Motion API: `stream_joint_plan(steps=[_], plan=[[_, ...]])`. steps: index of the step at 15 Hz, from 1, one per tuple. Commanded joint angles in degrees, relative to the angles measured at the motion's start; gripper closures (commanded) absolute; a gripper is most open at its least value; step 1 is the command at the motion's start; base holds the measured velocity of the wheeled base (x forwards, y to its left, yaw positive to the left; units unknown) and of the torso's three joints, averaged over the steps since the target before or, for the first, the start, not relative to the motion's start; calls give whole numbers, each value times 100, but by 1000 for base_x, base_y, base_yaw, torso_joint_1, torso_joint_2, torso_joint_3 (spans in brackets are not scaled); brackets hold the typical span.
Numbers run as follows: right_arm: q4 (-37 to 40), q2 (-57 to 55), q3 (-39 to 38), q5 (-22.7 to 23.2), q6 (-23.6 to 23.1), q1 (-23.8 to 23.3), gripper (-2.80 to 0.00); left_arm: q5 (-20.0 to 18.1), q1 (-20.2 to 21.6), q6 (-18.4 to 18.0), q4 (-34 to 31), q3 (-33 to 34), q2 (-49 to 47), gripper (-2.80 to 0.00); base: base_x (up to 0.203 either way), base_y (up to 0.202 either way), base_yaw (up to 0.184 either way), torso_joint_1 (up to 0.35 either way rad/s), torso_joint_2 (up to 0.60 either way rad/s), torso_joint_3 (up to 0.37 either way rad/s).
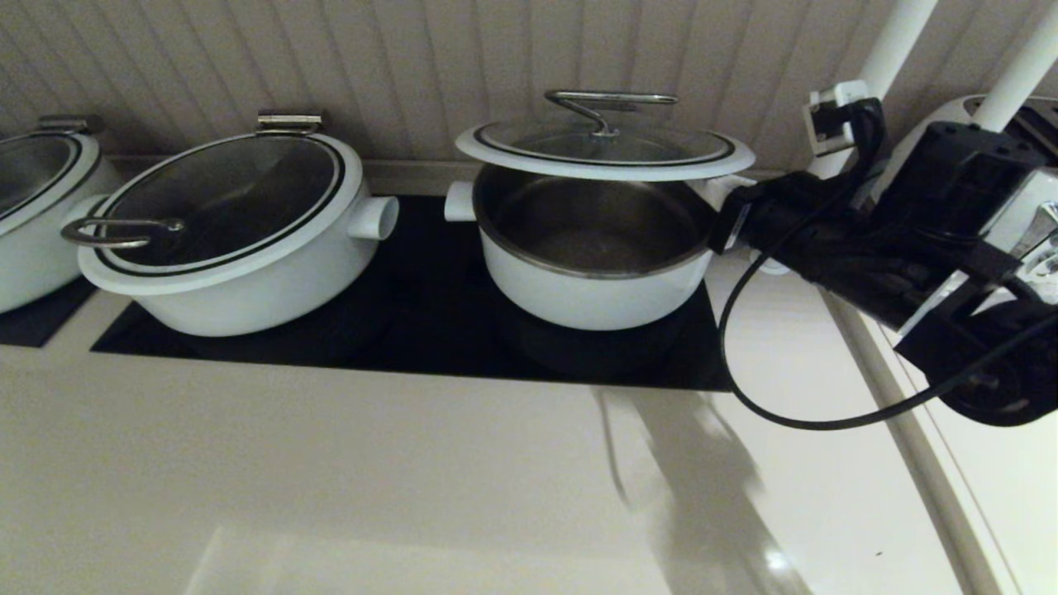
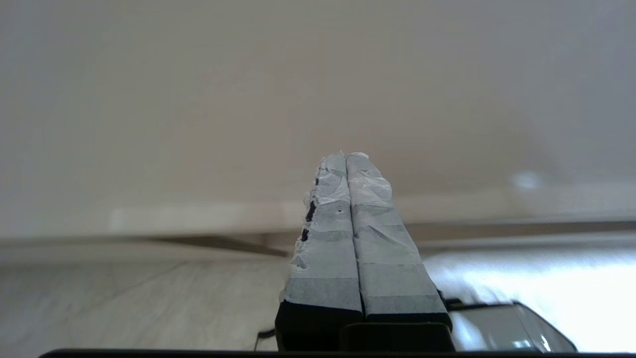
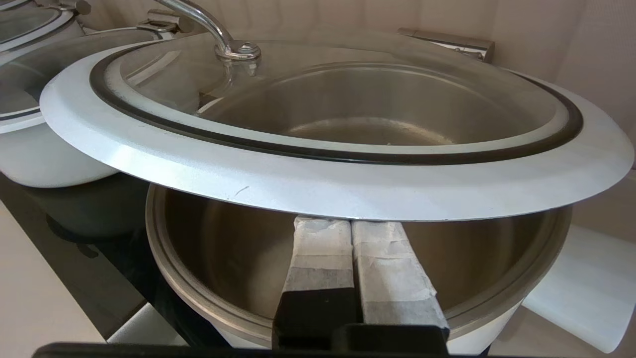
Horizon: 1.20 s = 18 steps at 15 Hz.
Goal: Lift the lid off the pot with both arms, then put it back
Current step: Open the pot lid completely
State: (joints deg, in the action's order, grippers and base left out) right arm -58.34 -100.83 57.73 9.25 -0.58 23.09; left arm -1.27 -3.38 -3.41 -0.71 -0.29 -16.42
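The lid [image 1: 603, 153], glass with a white rim, black ring and steel bar handle, is tilted, its front edge raised off the pot [image 1: 591, 289], whose steel bowl is open to view. My right gripper [image 1: 721, 216] reaches in from the right. In the right wrist view its taped fingers [image 3: 320, 248] are shut together, and the gripper's tip [image 3: 352, 223] goes under the lid's white rim [image 3: 323, 184], over the pot's steel rim [image 3: 198, 293]. My left gripper [image 2: 346, 156] is shut and empty in front of a plain pale surface, and it is out of the head view.
A wider white pot with a loop-handled lid [image 1: 231, 240] stands left of the pot on the black cooktop [image 1: 430, 330]. Another pot [image 1: 33, 215] is at the far left. A black cable [image 1: 744, 388] loops over the pale counter [image 1: 331, 479]. The ribbed wall is close behind.
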Motion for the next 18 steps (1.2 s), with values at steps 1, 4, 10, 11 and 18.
stream_joint_plan(steps=[1,4,10,11,18], plan=[[-37,36,8,6,-4,-31,0,-4,328,-2,16,7,76,0,0,0,0,0,0,0],[-37,46,36,15,-4,-33,0,3,444,23,94,29,510,0,0,0,0,0,0,0],[-46,94,128,33,-4,-33,0,20,392,214,97,29,1642,0,0,0,0,0,0,0],[-46,90,210,33,-4,-33,0,30,391,262,97,29,1642,0,0,0,0,0,0,0],[-44,55,395,59,-4,-29,0,48,391,262,97,29,1642,0,0,0,0,0,0,0]])
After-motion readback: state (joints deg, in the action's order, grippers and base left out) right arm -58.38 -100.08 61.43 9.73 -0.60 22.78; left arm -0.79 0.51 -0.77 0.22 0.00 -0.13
